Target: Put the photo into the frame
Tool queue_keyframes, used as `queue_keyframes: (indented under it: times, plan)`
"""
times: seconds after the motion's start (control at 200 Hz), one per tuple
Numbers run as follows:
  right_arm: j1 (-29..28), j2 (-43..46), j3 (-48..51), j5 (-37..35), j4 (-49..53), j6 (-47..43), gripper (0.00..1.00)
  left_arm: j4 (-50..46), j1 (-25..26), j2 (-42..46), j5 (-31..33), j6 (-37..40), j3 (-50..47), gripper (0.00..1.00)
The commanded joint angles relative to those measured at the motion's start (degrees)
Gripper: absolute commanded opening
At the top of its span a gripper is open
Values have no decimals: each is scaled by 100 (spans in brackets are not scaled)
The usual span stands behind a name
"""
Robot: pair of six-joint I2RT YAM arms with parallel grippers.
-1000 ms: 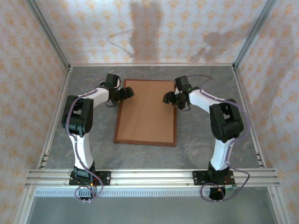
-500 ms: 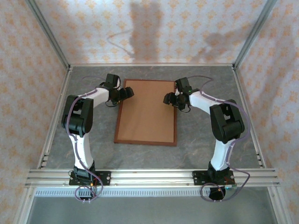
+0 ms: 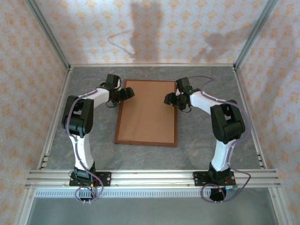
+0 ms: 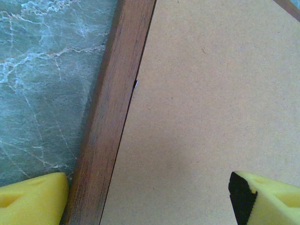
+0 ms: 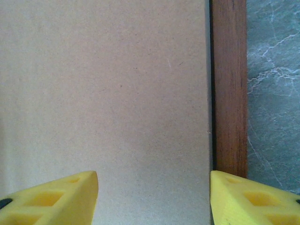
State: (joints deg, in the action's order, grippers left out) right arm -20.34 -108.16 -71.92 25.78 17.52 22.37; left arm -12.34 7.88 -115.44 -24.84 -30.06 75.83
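Lying back-up: frame (image 4: 110, 123), backing board (image 3: 147, 110) seated inside.
Pincers: left pincer (image 4: 147, 188) and right pincer (image 5: 152, 188) both apart, left astride side moulding, right with one finger over board, other over side moulding.
Unknown: whether photo lies beneath.

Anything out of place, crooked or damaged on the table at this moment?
Nothing damaged or spilled. The frame lies flat, turned slightly off the table edges, with the backing board seated inside it. One small oddity: a tiny dark speck at the seam between moulding and board, too small to identify.

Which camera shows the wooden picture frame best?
The top view: the whole frame is seen, all four sides around the brown board. Each wrist view catches a short strip of one side beside the board.
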Motion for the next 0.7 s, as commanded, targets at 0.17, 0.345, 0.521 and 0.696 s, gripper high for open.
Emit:
queue_keyframes:
  times: [0.17, 0.345, 0.521, 0.696]
  plan:
    - [-102, 709, 376, 1004, -698, 412, 60, 131, 73, -227, -439, -24, 129, 87]
    - [-122, 936, 662, 897, -573, 484, 60, 96, 69, -239, -443, -23, 248, 87]
    - [-158, 767, 587, 653, -138, 510, 60, 108, 71, -207, -412, -181, 214, 87]
    - [-160, 541, 467, 520, 179, 519, 60, 77, 73, -200, -355, -167, 194, 87]
